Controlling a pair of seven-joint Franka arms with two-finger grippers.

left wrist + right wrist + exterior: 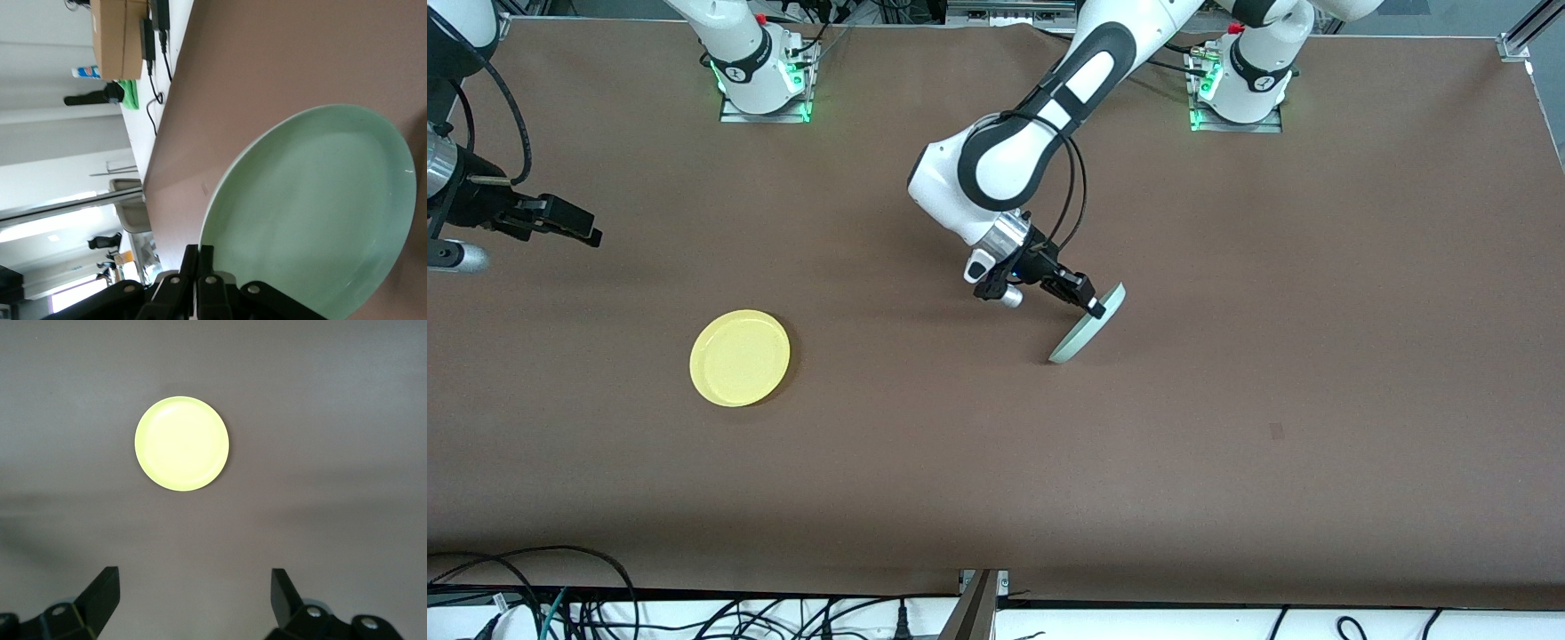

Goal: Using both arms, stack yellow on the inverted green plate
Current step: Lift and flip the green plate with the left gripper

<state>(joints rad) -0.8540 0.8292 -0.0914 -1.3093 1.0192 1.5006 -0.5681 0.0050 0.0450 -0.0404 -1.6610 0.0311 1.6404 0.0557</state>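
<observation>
The green plate [1083, 332] stands steeply tilted near the table's middle, its lower edge on the brown table. My left gripper [1096, 308] is shut on its upper rim. In the left wrist view the plate's [313, 213] hollow face fills the lower right of the picture, and the left gripper [199, 257] pinches the rim. The yellow plate [740, 357] lies flat and upright, toward the right arm's end, nearer to the front camera than the green plate. My right gripper [585, 231] hangs open and empty over the table at that end. Its wrist view shows the yellow plate [181, 443] ahead of the wide-apart right gripper [193, 577].
Both arm bases [763, 80] [1240, 89] stand along the table edge farthest from the front camera. Cables [560, 596] and a metal bracket [978, 604] run along the nearest edge. Bare brown table [925, 444] lies between the two plates.
</observation>
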